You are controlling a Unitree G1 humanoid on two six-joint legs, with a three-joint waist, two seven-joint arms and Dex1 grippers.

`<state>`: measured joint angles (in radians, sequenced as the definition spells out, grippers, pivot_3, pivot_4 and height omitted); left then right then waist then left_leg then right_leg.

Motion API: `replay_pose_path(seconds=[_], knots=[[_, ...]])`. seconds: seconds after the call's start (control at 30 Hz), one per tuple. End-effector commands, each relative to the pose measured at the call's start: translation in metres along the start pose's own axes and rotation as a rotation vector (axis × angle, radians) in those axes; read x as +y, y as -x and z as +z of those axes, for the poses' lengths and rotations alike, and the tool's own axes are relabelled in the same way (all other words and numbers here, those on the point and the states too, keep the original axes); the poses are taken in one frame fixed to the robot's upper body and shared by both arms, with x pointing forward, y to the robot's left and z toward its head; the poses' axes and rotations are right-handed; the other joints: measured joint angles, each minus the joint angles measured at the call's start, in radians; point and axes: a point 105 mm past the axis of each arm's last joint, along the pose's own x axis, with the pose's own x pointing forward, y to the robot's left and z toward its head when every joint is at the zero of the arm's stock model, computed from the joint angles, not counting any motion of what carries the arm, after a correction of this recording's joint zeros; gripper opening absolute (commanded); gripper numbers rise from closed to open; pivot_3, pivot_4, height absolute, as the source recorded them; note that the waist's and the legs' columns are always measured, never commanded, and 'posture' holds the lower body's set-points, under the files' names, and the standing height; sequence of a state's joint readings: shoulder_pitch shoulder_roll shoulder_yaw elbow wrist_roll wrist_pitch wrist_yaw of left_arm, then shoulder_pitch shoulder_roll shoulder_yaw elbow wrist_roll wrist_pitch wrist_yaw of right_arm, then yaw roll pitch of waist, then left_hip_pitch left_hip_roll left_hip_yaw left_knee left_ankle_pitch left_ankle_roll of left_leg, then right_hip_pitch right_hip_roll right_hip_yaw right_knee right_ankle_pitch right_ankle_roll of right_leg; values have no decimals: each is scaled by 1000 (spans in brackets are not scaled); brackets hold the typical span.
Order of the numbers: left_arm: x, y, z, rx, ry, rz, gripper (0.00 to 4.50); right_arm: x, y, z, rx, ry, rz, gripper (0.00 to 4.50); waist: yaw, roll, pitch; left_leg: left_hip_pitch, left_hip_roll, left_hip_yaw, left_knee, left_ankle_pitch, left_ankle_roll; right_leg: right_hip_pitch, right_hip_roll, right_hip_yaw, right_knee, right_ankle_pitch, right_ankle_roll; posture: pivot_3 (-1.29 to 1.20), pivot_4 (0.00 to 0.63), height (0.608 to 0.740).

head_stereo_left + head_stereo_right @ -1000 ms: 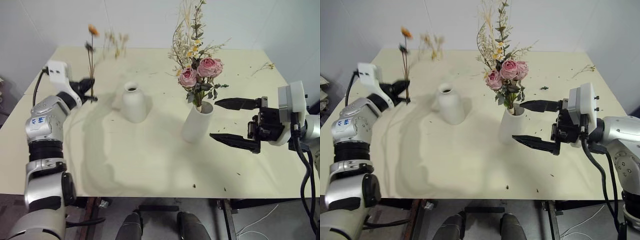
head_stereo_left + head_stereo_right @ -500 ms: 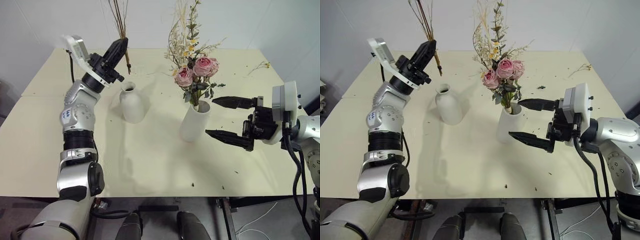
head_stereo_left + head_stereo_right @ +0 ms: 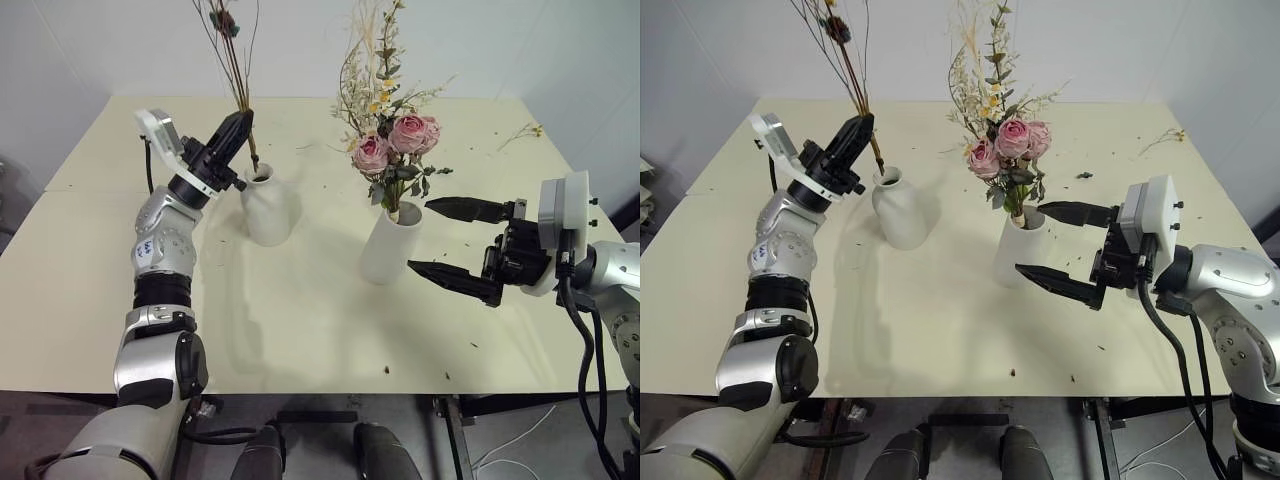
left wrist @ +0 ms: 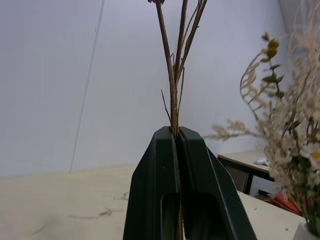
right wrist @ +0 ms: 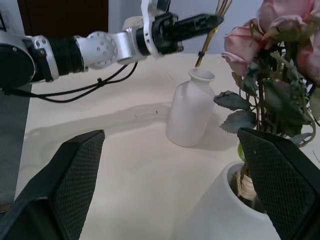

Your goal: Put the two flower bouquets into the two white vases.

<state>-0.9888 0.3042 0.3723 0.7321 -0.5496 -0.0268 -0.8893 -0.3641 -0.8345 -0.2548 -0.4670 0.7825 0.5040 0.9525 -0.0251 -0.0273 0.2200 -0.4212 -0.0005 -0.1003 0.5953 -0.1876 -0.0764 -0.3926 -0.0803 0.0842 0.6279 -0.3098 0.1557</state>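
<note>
Dried bunch (image 3: 236,70) clamped in my left gripper (image 3: 238,130), stem ends at the mouth of the short vase (image 3: 266,205). I'd keep the stems upright and lower straight into the narrow neck. Roses (image 3: 397,140) already in the tall vase (image 3: 388,243). Right gripper (image 3: 465,242) spread wide, empty. Right wrist view shows the stem tips at the rim; left wrist view hides the vase.

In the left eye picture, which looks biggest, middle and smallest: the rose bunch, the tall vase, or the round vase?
1. Rose bunch, clearly biggest.
2. Tall vase.
3. Round vase, a little smaller, though it stands farther back, so that's unsure.
</note>
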Motion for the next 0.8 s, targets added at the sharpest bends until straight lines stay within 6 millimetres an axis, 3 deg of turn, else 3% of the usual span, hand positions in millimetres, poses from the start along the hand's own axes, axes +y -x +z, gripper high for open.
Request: replay_pose_path(seconds=[0.03,0.3,0.53,0.8], knots=[[4,2,-3,-29,-48,40,30,0,4,15,-37,42,-24,4500,1,0,0,0,0,0,0,0,0,0,0,0,0,0,0,0,150,740],[2,5,-15,-17,-58,27,30,-1,4,17,-37,39,-34,4500,-1,0,0,0,0,0,0,0,0,0,0,0,0,0,0,0,150,740],[3,13,-6,-1,-95,-2,1928,-1,2,16,-50,35,-35,4500,-2,0,0,0,0,0,0,0,0,0,0,0,0,0,0,0,150,740],[15,47,25,115,-202,12,4357,-3,2,12,-59,21,-36,4500,-4,0,0,0,0,0,-1,0,0,0,0,0,0,0,0,0,150,740]])
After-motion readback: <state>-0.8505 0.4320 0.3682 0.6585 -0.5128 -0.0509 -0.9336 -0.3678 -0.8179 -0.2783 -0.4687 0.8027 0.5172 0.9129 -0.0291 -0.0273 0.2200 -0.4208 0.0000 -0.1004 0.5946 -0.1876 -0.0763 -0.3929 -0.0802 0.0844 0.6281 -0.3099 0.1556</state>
